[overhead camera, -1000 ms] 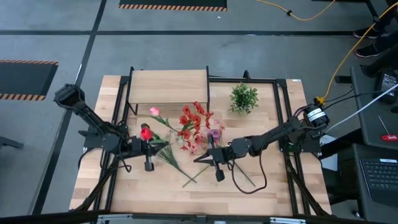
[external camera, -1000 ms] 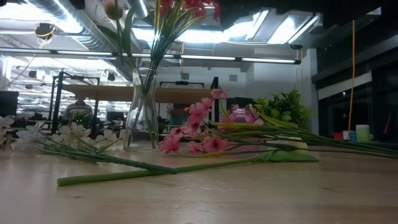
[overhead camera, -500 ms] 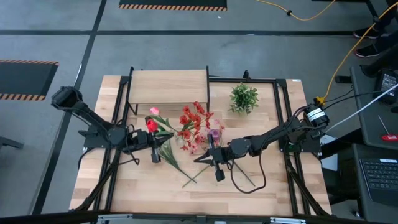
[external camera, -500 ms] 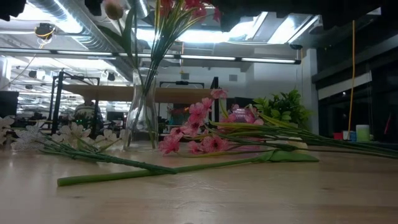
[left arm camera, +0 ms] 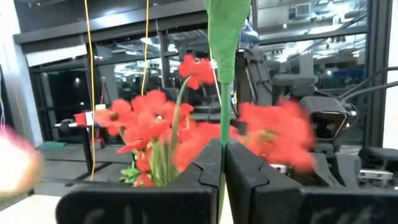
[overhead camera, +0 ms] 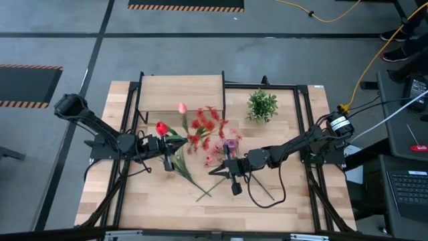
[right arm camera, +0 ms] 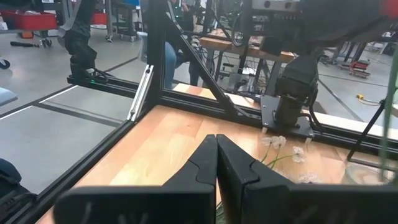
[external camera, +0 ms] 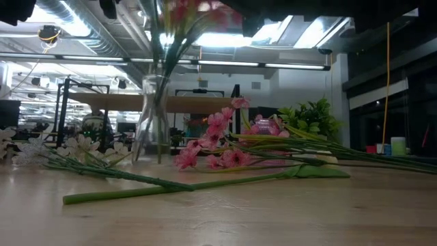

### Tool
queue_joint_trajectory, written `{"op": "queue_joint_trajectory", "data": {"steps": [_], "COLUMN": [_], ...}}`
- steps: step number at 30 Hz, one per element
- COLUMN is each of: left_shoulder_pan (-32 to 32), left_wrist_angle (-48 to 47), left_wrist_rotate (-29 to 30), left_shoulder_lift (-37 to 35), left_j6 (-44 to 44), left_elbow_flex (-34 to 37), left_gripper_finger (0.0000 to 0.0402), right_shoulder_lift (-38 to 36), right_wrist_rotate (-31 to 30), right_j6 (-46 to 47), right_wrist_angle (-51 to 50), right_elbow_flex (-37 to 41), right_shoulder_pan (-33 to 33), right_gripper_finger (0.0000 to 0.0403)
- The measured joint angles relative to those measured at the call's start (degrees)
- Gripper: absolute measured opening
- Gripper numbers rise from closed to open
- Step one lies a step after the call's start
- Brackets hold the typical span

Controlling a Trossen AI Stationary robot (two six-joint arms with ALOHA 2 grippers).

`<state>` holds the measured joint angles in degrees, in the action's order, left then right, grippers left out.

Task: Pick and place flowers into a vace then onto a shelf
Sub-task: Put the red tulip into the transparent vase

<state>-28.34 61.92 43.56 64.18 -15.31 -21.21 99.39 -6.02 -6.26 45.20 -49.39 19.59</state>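
Note:
A glass vase (external camera: 153,119) stands at mid-table with red flowers (overhead camera: 202,127) and a pink tulip (overhead camera: 182,107) in it, all blurred. My left gripper (overhead camera: 172,142) is just left of the vase, shut on the green stem (left arm camera: 222,74) of a red tulip (overhead camera: 161,127). My right gripper (overhead camera: 215,170) hovers shut near the table's middle, holding nothing. Pink blossoms (external camera: 215,140) and long stems (overhead camera: 207,191) lie flat on the table, and pale sprigs (external camera: 75,147) lie beside them. The shelf (overhead camera: 180,94) stands at the far side. My left gripper pinches the tulip's green stem (left arm camera: 222,134) between its two fingers (left arm camera: 205,168). The fingers come about level from the table's left and lie across the stem. The stem stands nearly upright, its red head above the gripper. Its lower end is hidden by the gripper.
A bushy green plant (overhead camera: 262,105) stands at the far right, next to the shelf. Black frame rails (overhead camera: 301,100) run round the tabletop. Bare wood (overhead camera: 154,207) lies along the near edge.
My left gripper has swung toward the table's right and far side, toward the vase, carrying the red tulip upright. The flowers in the vase have swayed, the pink tulip swinging toward the far right. In the low view the vase has shifted slightly.

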Motion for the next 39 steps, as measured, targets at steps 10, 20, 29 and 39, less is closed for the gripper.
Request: {"op": "queue_joint_trajectory", "data": {"steps": [10,20,29,39], "left_shoulder_pan": [-0.03,-0.15,-0.04,2.38], "left_wrist_angle": [-3.77,-10.96,-11.61,-2.17], "left_wrist_rotate": [1.74,6.29,8.00,5.85], "left_shoulder_lift": [0.02,0.02,1.06,3.85], "left_j6": [2.52,7.25,10.91,15.02], "left_elbow_flex": [0.00,0.00,1.39,8.14], "left_gripper_finger": [0.0004,0.0004,0.0004,0.0004], "right_shoulder_lift": [0.00,0.00,0.00,0.00], "right_wrist_rotate": [0.00,0.00,0.00,-0.01], "right_j6": [0.00,-0.02,-0.02,-0.02], "right_wrist_angle": [-0.14,-0.16,-0.40,-0.30], "right_elbow_flex": [0.00,0.00,0.00,0.00], "right_shoulder_pan": [0.00,0.00,0.02,0.02], "right_gripper_finger": [0.0005,0.0005,0.0005,0.0005]}}
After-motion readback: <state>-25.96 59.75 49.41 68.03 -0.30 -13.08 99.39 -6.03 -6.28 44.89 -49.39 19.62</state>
